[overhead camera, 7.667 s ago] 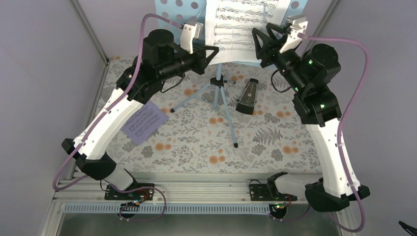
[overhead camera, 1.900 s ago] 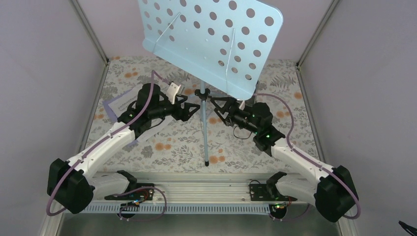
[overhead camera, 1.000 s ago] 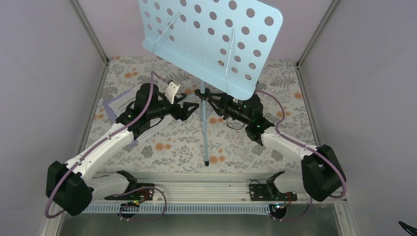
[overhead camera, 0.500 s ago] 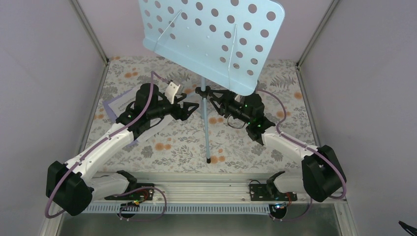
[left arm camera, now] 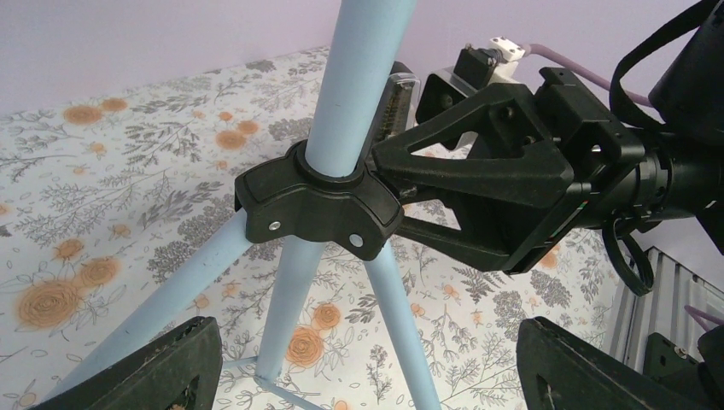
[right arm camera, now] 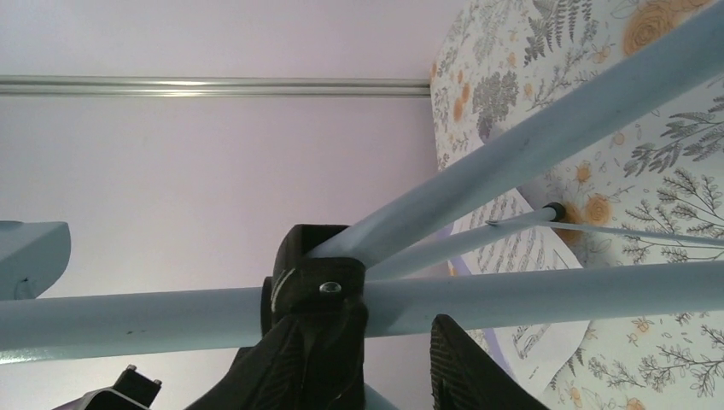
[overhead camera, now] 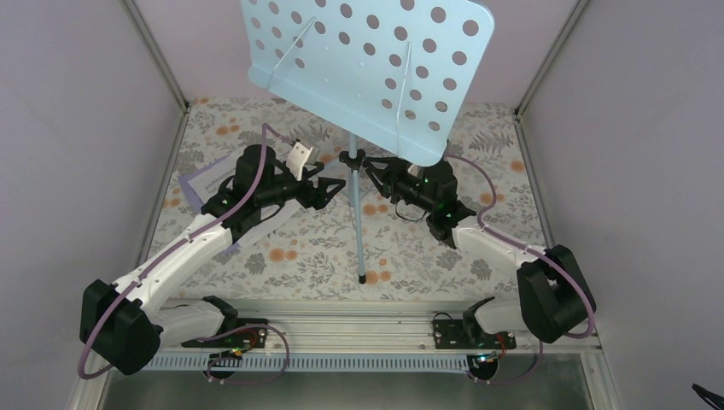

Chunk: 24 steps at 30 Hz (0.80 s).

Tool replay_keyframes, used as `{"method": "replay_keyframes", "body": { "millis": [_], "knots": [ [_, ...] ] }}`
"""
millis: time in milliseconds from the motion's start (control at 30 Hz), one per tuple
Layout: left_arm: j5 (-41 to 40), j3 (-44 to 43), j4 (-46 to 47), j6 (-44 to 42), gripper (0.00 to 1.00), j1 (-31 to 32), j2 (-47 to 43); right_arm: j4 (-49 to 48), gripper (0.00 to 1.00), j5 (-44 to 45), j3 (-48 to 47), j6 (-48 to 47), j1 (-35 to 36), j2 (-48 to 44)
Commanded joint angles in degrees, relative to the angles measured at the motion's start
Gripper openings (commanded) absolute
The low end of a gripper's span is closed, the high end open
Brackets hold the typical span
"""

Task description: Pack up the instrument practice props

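The light blue music stand (overhead camera: 367, 60) stands at the middle of the floral worktop (overhead camera: 282, 265). It is probably light but top-heavy. Its thin painted tubes look stiff and slippery, so the black tripod hub (left arm camera: 316, 201) seems the surest place to hold. Both arms reach in low, one from each side. The left gripper (left arm camera: 367, 346) is spread wide just left of the stand and touches nothing. The right gripper (right arm camera: 388, 320) is half-closed at the black knob on the hub's side; I cannot tell whether it pinches.
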<state>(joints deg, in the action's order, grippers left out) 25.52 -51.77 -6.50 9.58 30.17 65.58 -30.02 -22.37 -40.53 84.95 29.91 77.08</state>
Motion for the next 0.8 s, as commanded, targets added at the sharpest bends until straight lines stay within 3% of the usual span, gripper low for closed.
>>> {"method": "replay_keyframes", "body": {
  "millis": [0,200,267,433,767],
  "knots": [
    [0.9,-1.2,0.3,-1.1,0.86,0.3,0.0,-2.5,0.32,-1.4,-1.4,-1.6,-0.3,0.9],
    [0.8,-1.3,0.2,-1.1,0.86,0.3,0.0,-3.1,0.05,-1.4,-1.2,-4.7,-0.4,1.1],
    [0.8,-1.3,0.2,-1.2,0.86,0.3,0.0,-3.8,0.04,-1.5,-0.7,-7.7,-0.3,1.0],
    [0.8,-1.3,0.1,-1.3,0.85,0.3,0.1,-7.1,0.04,-2.3,0.5,-25.6,-0.1,0.9],
    [0.7,-1.3,-0.1,-1.6,0.85,0.3,0.5,-4.7,0.04,-1.3,5.1,-73.5,1.2,-1.3]
  ]
}}
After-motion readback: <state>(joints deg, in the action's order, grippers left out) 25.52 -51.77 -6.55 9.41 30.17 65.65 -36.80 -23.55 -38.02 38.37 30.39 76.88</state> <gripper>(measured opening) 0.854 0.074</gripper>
